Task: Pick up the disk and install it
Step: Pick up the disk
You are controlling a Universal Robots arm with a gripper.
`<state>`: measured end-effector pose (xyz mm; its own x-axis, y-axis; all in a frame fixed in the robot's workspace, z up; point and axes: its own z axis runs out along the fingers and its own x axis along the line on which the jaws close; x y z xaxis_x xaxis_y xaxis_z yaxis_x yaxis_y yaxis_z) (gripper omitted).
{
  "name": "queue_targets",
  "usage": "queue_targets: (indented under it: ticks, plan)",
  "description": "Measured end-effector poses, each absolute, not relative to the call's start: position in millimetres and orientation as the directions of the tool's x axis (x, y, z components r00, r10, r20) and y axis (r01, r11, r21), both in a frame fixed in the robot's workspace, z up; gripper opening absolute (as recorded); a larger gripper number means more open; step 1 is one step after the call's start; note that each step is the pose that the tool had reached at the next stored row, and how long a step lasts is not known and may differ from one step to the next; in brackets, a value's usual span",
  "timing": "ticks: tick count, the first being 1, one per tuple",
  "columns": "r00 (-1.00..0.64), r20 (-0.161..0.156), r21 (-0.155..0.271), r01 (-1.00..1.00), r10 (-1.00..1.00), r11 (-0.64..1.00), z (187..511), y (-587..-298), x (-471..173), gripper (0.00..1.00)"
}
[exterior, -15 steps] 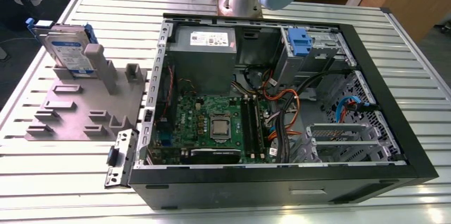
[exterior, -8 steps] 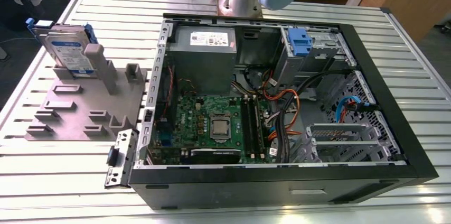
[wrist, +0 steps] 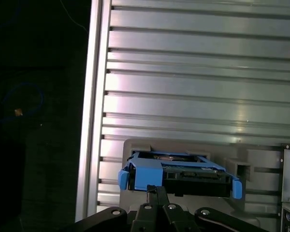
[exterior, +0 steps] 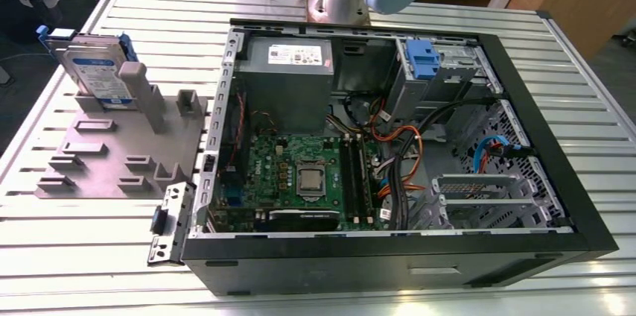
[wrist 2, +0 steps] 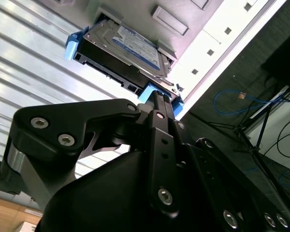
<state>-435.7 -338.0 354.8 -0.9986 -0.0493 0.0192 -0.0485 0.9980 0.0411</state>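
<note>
Since it is stood on edge in the grey fixture (exterior: 100, 163) on the ribbed surface (exterior: 80, 256), apparently to expose its blue carrier frame (wrist: 145, 176), the disk (exterior: 94, 70) is met there by the gripper (wrist: 155, 189). The jaws are closed. The disk's white-and-blue label cannot be read.

ribbed table (exterior: 596, 107): computer case (exterior: 398, 260), fixture (exterior: 104, 163)
</note>
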Motion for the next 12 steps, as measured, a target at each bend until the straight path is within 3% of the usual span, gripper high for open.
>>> queue_targets:
  ticks: [12]
  plan:
    - [-0.997,0.019,0.041,-0.072,-0.073,0.997,354.8,-338.0,-435.7,0.11]
